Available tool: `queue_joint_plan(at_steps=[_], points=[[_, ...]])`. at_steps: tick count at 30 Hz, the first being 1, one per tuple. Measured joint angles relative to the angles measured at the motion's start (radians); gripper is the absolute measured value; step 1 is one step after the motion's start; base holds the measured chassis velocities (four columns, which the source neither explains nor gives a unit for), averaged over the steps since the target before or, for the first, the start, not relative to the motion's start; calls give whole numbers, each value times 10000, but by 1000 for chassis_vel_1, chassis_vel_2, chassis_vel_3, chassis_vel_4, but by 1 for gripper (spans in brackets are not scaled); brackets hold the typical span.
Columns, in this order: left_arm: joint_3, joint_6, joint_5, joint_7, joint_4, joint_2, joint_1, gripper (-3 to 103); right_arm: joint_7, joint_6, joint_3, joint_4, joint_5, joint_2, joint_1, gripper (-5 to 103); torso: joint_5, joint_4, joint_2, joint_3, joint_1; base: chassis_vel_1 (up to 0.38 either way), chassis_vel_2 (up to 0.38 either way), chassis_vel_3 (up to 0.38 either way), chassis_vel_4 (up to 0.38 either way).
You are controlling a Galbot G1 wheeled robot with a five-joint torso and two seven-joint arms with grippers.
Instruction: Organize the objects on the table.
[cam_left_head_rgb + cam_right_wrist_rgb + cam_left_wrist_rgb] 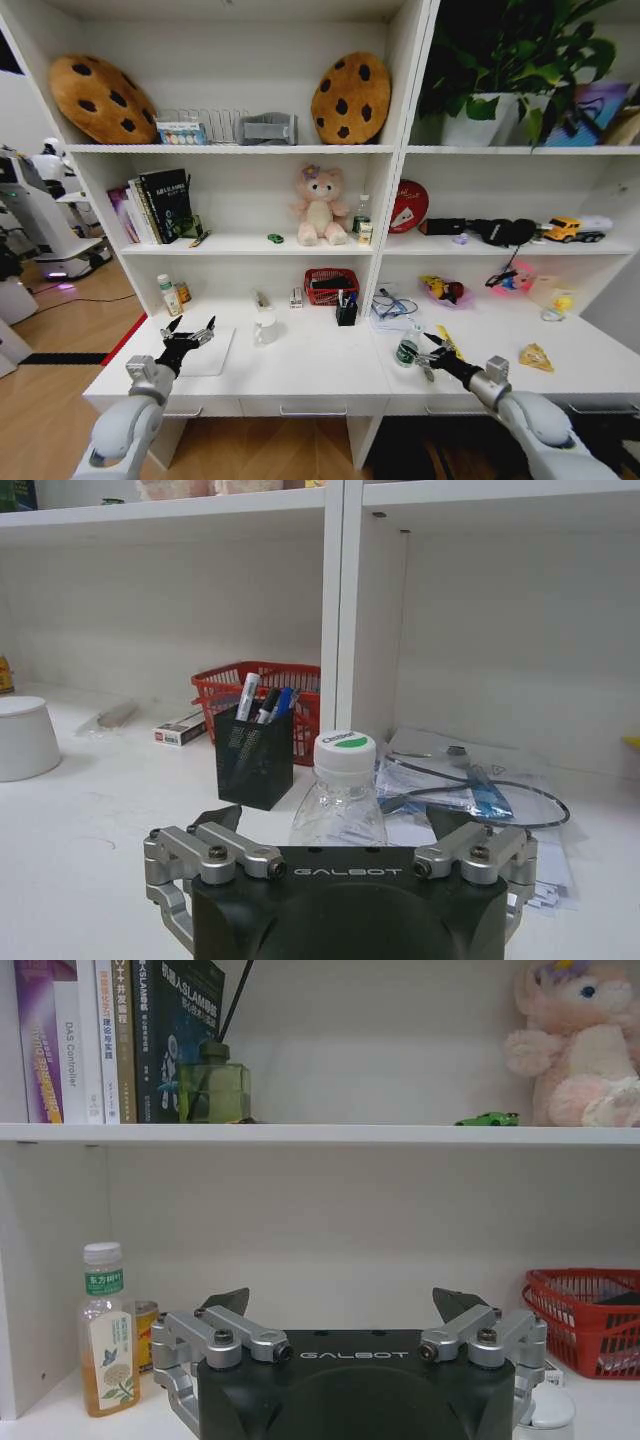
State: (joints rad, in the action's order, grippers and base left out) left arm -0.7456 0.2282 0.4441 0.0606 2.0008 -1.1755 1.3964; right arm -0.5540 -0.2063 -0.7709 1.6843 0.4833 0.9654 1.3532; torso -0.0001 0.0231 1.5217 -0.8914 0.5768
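On the left of the long white desk (300,365), the left gripper (190,331) is held above a flat white pad (205,352), its fingers spread apart with nothing between them; "GALBOT" is printed in pale letters on its black housing. Beyond it, against the shelf wall, a tall bottle (105,1330) with a white cap and a green label bearing Chinese characters can be seen, with a yellow can tucked behind it. On the shelf above, books (100,1040) are lined upright, one spine marked "DAS Controller" and a dark cover reading "SLAM", beside a green glass diffuser (212,1087). A tiny green toy car (488,1119) is parked farther along that shelf, near the pink teddy bear (319,205). At mid-desk, a white cup (266,326) stands near a red basket (331,285) and a black pen holder (254,756) with pens in it. To the right, the small green-capped bottle (343,790) stands upright on the desk, framed between the parted fingers of the right gripper (425,350), which are not closed on it; the writing on its cap reads "C'estbon". A yellow ruler (449,342) lies just beyond that gripper.
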Motion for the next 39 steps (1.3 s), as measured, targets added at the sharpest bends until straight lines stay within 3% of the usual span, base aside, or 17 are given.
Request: queue_joint_plan(at_steps=[24,28,30,34,35,36,39], points=[[0,0,0,0,0,0,1,100,1053,-159,1124,-767,-41,267,-763,101,0,0,0,1,0,0,0,0,0],[0,0,0,0,0,0,0,100,1343,-162,1198,-991,-23,272,-974,82,0,-1,0,1,0,0,0,0,0],[0,0,0,0,0,0,0,100,1371,-162,1214,-1003,-21,268,-997,82,0,-1,0,1,0,0,0,0,0],[0,0,0,0,0,0,0,100,1428,-163,1236,-1006,-17,263,-1018,71,0,-1,0,0,0,0,0,0,0],[0,0,0,0,0,0,0,100,1464,-163,1249,-1003,-16,264,-1026,60,1,-1,0,1,0,0,0,0,0],[0,0,0,0,0,0,0,100,1464,-163,1249,-1003,-16,264,-1026,60,1,-1,0,1,0,0,0,0,0],[0,0,0,0,0,0,0,100,1580,-44,1296,-684,-135,348,-928,44,1,-1,0,0,0,0,0,0,0]])
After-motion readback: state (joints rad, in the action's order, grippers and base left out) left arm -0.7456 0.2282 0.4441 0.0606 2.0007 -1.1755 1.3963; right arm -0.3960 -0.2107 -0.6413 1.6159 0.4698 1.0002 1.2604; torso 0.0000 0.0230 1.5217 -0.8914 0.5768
